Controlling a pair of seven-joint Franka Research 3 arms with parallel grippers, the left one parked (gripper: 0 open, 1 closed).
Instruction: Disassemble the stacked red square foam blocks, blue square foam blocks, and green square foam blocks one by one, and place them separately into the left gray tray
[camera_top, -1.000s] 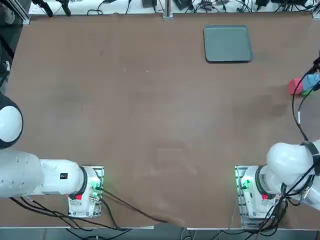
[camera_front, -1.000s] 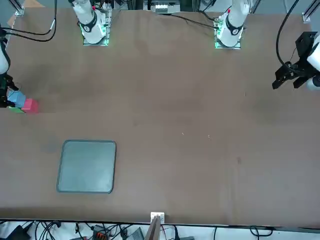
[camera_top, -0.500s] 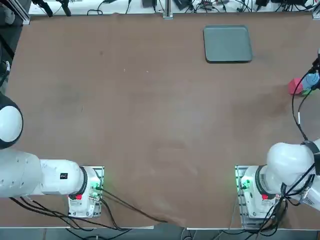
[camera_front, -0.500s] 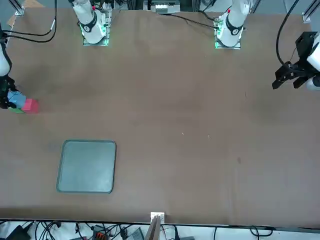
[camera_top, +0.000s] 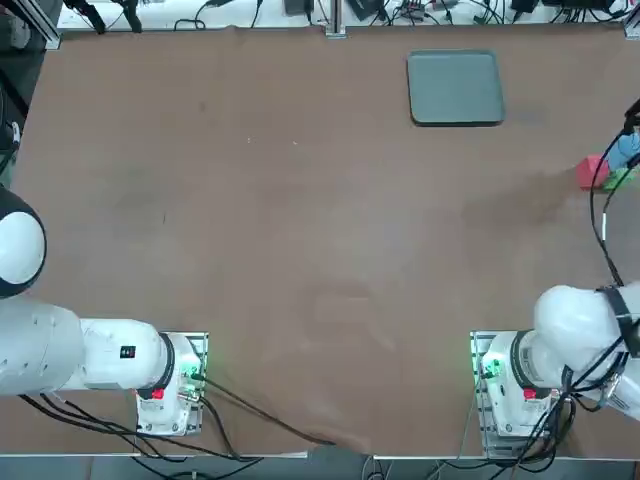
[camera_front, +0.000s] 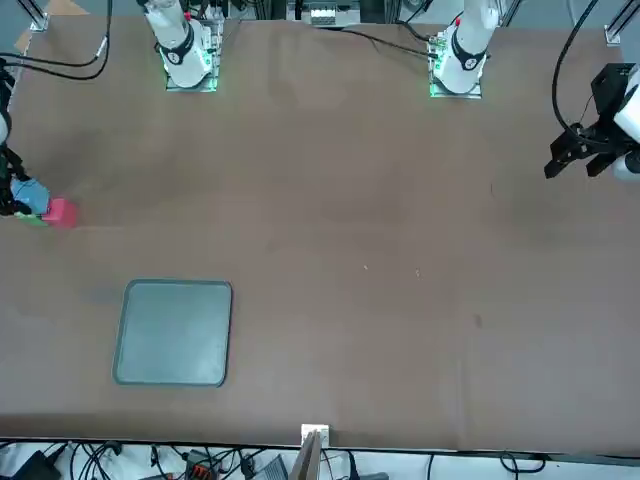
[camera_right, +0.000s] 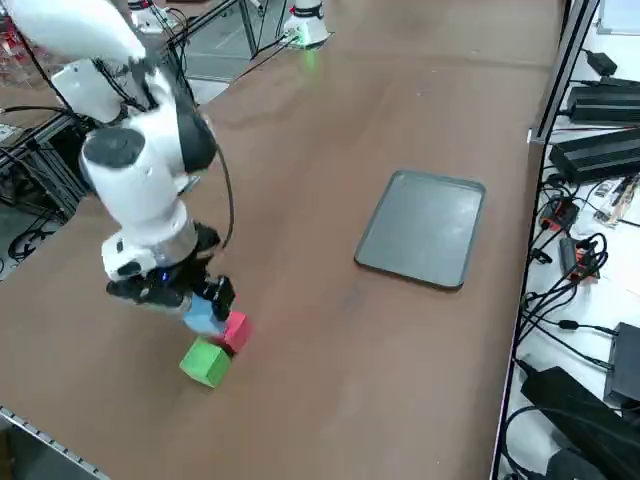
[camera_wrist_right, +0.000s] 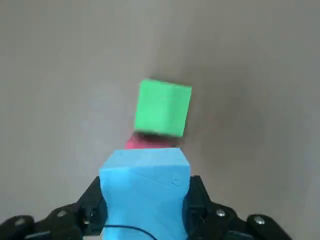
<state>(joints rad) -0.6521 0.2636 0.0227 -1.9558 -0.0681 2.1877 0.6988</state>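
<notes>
Table (camera_top: 300, 250): one, brown, broad, unchanged since the earlier frames. Right arm (camera_right: 150, 180): one, white with black joints, reaching over the table's right-hand side; its lower end has shifted slightly since half a second ago. Tray (camera_top: 455, 88): one, dark gray, rectangular, round-cornered, low-rimmed, lying flat toward the far side of the table, in the same spot as before. Right gripper (camera_wrist_right: 146, 202): one, black, well apart from the tray, off to its right and nearer the robot; its two fingers stand apart by just the width of the blue cube (camera_wrist_right: 145, 195), pinching it from opposite sides. Cubes, three, alike in size. Blue: gripped, outside the tray; from overhead it has moved a little toward the far side, and more of the green cube (camera_right: 206, 362) now shows. Green: outside the tray, near the red one, its place about the same as before. Red cube (camera_right: 235, 332): pinkish, also outside the tray, hardly changed in place, partly hidden behind blue and green in the wrist view; whether it touches either, I cannot tell.
</notes>
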